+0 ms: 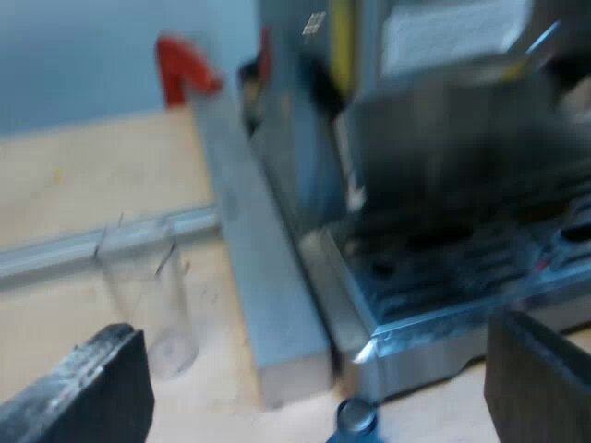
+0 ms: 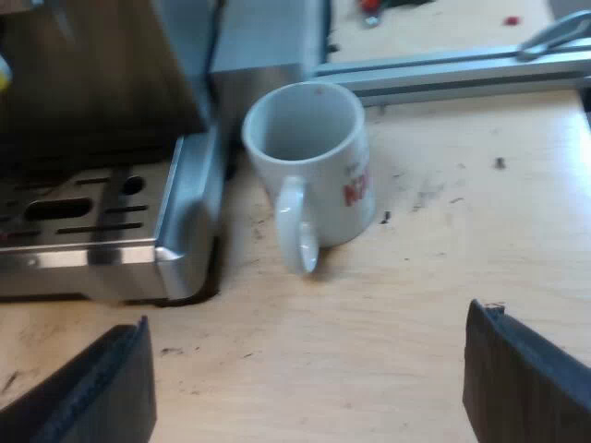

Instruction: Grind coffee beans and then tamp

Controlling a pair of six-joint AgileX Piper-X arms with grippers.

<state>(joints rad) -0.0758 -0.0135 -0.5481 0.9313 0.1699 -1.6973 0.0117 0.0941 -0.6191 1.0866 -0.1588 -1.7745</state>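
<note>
My left gripper [image 1: 319, 392] is open, its two black fingers [image 1: 88, 392] spread wide with nothing between them. It hovers over the corner of the espresso machine's drip tray [image 1: 443, 286]. A clear measuring glass [image 1: 152, 295] stands on the wooden table beside the machine's base. A blue tamper top [image 1: 355, 420] peeks in just below the tray corner. My right gripper [image 2: 309, 378] is open above bare wood, with a white mug [image 2: 314, 166] with red lettering ahead of it, its handle facing me. The mug stands next to the drip tray [image 2: 102, 226].
A grey metal bar [image 1: 249, 268] runs along the machine's side. An aluminium rail [image 1: 92, 245] crosses the table behind the glass, and another rail [image 2: 462, 69] lies behind the mug. A red clamp [image 1: 180, 69] stands farther off. Bare wood [image 2: 443, 240] lies beside the mug.
</note>
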